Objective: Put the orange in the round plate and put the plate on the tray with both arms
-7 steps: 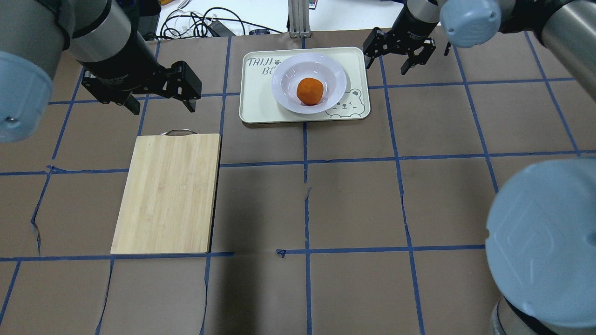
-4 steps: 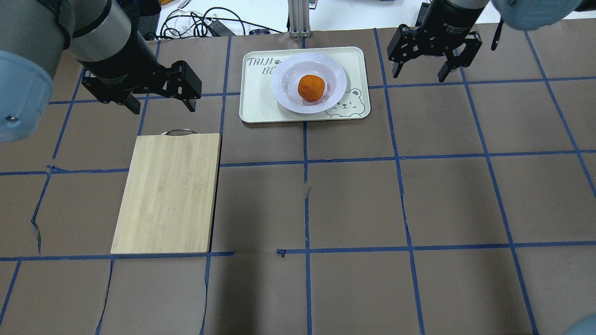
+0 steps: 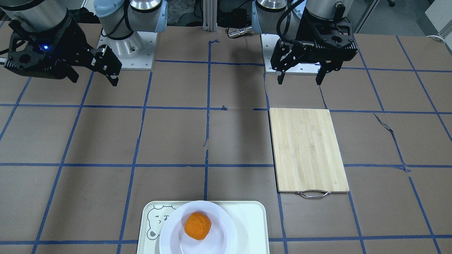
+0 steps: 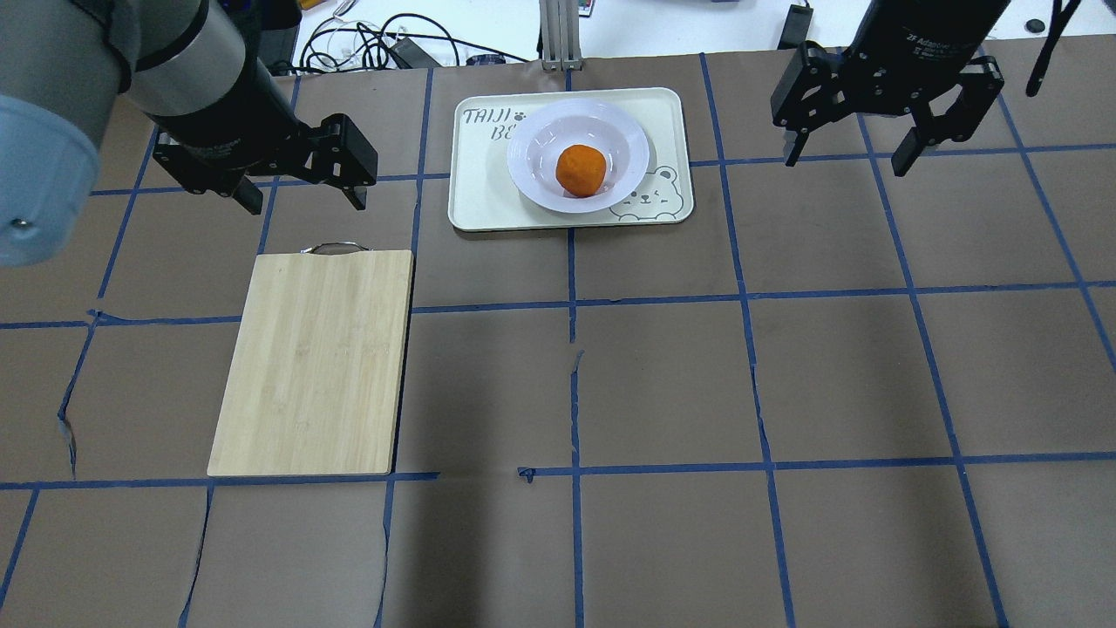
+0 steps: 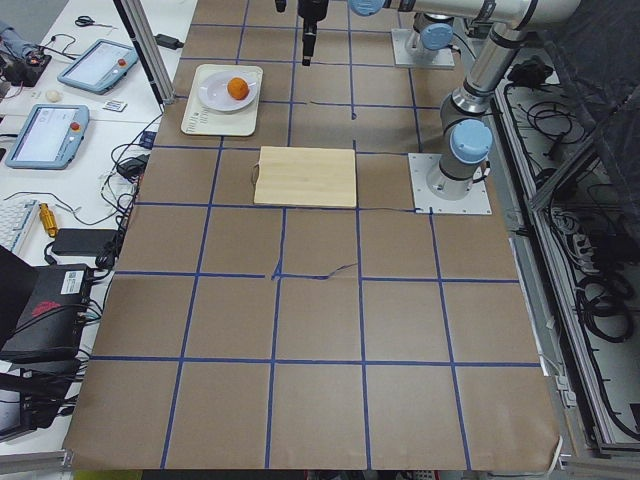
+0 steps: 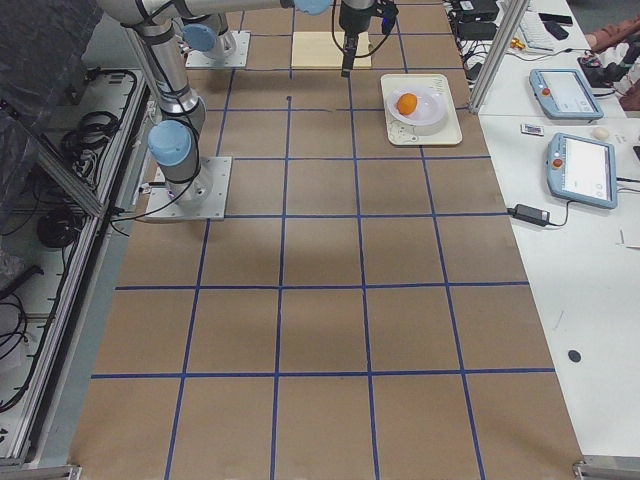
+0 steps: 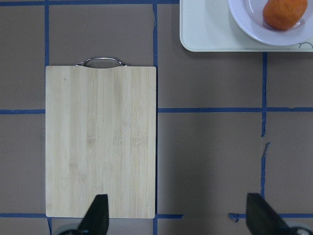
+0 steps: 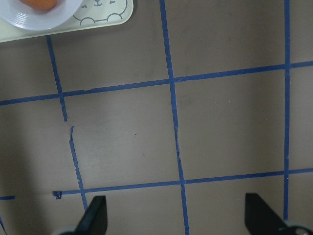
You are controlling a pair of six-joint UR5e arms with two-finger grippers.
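Nearest the robot, the brown tabletop (image 4: 663,384) is showing its grid of blue tape lines, torn in a few places. On the left half, a bamboo board (image 4: 314,362) is lying flat, its metal handle (image 4: 336,249) pointing toward the far edge.

The left claw (image 4: 305,202) is hanging well above the board's side of the tabletop. Its two fingers are standing wide apart with nothing between them. In its wrist view the board is lying below, and a corner of the tray is showing at the upper right. The right claw (image 4: 846,161) is hanging high over the right half, well apart from the tray. Its fingers are likewise spread wide and gripping nothing. In its wrist view only taped tabletop is lying beneath them, and the tray's bear corner is peeking in at the top left.

Farther out, near the middle of the far edge, the cream tray (image 4: 484,187) is sitting flat on the tabletop. The white plate (image 4: 536,131) is resting inside it, near its middle, partly covering the printed letters and touching the top of the bear face (image 4: 649,196). The orange (image 4: 581,170) is sitting in the plate's bowl, close to centre. Neither claw is touching the tray, the plate or the orange.

Beyond the tabletop's far edge, black cables (image 4: 375,44) are lying on a white surface.
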